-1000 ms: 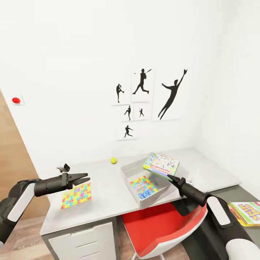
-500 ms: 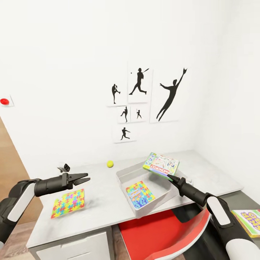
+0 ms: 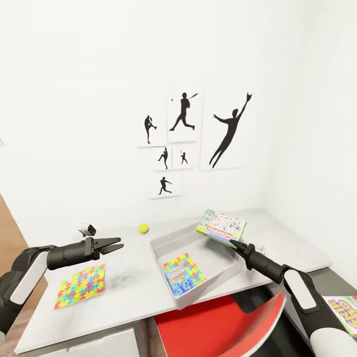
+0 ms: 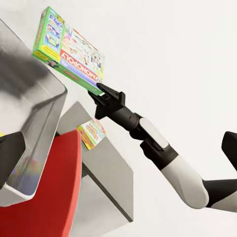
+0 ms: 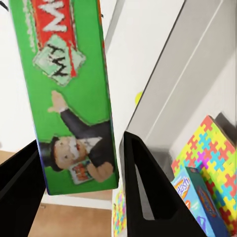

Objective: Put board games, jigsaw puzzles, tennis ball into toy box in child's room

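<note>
While camera pans right, right gripper (image 3: 233, 243) (shut) holds board game (image 3: 221, 227) unchanged

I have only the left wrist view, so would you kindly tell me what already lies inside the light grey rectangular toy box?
Observer: In the toy box a multicoloured jigsaw puzzle slab lies flat, with a blue printed game box on top of it.
Operator: Thank you. Besides the green board game in the right gripper, what waits on the table?
Observer: A second multicoloured puzzle slab lies flat on the pale grey table, near its front edge.
Operator: And the ball?
Observer: The small yellow-green tennis ball sits on the table near the wall, beside the toy box.
Operator: Is my left gripper holding anything?
Observer: No, the left gripper is open and empty above the table.
</note>
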Controlling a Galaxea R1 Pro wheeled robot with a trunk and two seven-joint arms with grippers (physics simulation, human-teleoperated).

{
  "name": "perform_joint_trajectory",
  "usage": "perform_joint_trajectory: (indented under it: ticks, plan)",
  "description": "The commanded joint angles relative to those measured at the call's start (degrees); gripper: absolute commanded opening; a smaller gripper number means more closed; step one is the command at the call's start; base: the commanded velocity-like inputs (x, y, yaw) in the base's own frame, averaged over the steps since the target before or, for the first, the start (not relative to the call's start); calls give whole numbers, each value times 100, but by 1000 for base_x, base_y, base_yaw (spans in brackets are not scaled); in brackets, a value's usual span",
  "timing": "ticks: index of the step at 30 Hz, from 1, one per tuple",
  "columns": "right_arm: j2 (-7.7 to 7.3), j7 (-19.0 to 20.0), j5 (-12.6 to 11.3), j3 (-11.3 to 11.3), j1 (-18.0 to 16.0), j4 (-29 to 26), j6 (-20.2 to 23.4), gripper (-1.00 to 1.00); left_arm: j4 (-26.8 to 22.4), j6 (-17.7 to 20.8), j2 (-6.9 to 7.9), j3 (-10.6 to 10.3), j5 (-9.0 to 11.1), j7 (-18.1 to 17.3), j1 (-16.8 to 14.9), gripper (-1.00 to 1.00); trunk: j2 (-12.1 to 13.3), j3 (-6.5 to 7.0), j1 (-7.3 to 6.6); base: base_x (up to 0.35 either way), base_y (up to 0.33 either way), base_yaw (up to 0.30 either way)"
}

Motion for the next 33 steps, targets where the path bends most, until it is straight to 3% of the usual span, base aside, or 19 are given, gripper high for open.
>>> perform_joint_trajectory:
  ticks: [1,13,22,33]
  plan:
    - [2,11,-22,-16,-6,0,43,-100,1,27,5,-6,10,-10,-6,100,-10,-11,5,193,-67,0]
    - [2,11,-22,-16,-6,0,43,-100,0,27,5,-8,1,-8,-6,100,-10,-11,5,203,-157,0]
    - [2,11,-22,-14,-6,0,43,-100,0,37,12,-3,6,-37,-6,100,-10,-11,5,59,-8,0]
    - [-4,-17,-14,-3,-6,-43,78,-100,-3,69,49,49,59,-84,-6,100,431,186,-237,1,0,0]
